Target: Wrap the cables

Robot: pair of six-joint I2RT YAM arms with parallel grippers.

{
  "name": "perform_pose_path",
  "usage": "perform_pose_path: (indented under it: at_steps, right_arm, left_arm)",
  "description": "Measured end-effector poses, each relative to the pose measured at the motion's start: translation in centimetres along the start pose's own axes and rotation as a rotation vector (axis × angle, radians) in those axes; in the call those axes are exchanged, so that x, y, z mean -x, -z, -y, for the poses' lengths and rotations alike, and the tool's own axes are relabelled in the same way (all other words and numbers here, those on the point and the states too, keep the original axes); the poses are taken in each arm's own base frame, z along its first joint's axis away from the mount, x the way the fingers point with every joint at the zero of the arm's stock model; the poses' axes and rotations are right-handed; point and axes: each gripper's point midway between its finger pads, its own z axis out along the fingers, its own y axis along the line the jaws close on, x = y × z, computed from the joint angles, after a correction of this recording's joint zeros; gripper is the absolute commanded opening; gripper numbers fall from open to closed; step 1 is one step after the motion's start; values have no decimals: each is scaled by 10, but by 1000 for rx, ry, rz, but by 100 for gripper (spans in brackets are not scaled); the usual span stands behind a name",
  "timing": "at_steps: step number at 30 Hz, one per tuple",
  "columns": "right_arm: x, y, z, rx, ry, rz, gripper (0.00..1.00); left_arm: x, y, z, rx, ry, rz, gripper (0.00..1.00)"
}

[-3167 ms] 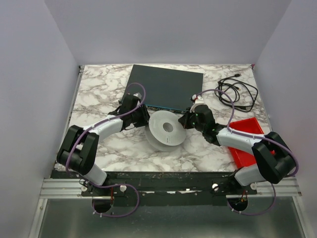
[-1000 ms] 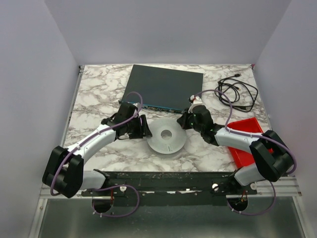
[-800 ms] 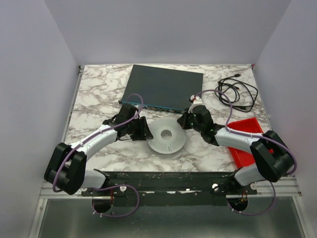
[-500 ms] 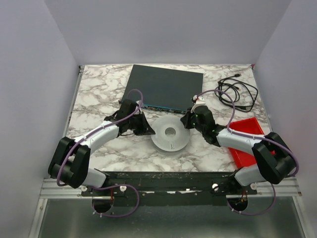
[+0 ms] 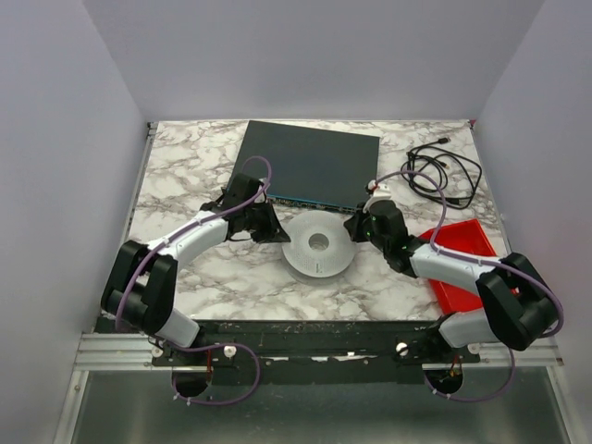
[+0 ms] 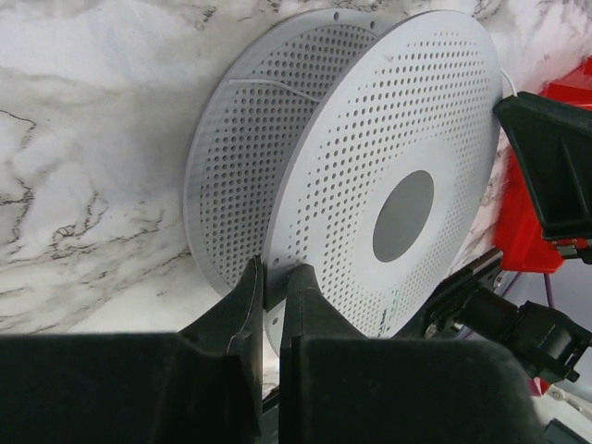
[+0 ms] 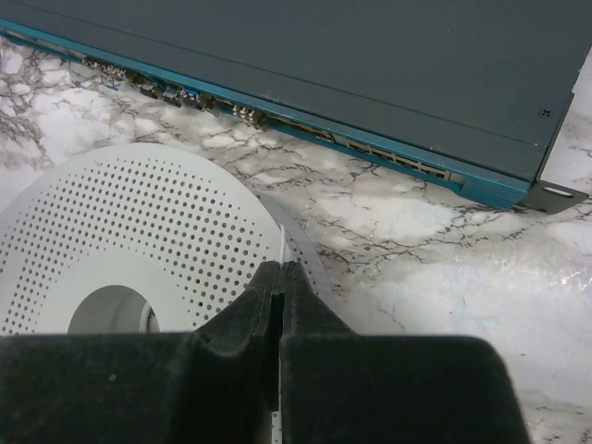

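Observation:
A white perforated spool (image 5: 317,248) lies tilted on the marble table between both arms. My left gripper (image 5: 276,235) is shut on the rim of its upper flange, as the left wrist view shows with the gripper (image 6: 275,274) and spool (image 6: 388,148). My right gripper (image 5: 355,230) is shut at the spool's right edge. In the right wrist view the gripper (image 7: 280,269) pinches the thin white wire (image 7: 280,246), which runs up over the spool (image 7: 139,222) rim. The rest of the wire is too thin to follow.
A dark network switch (image 5: 310,162) lies just behind the spool, its port row (image 7: 277,120) close to my right gripper. A bundle of black cords (image 5: 444,171) lies at the back right. A red bin (image 5: 462,254) sits at the right under the right arm.
The left gripper has moved a little with the spool rim in it. The spool has shifted slightly right. The right gripper has moved a little right and stays shut.

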Motion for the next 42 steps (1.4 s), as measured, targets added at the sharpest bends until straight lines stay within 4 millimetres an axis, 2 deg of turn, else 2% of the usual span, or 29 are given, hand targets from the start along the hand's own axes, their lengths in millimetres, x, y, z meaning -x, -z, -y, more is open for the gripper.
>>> perform_pose_path:
  at_steps: [12,18,28,33,37,40,42]
  right_arm:
    - [-1,5,13,-3,-34,1,1]
    - [-3,5,12,16,-47,-7,1]
    - [-5,4,10,39,-80,-28,1]
    - [-4,0,12,33,-111,-52,1]
    - [-2,-1,13,39,-126,-76,1]
    - [-3,0,10,50,-125,-94,1]
    - [-3,1,7,61,-124,-106,1]
  left_arm:
    - [18,-5,-7,30,-4,23,0]
    - [35,-5,-9,54,-21,59,0]
    - [50,0,-36,169,-24,109,0]
    - [50,5,-60,265,-10,112,0]
    - [48,5,-64,280,-9,104,0]
    - [47,5,-64,276,-10,99,30]
    - [45,6,-60,252,-11,95,42]
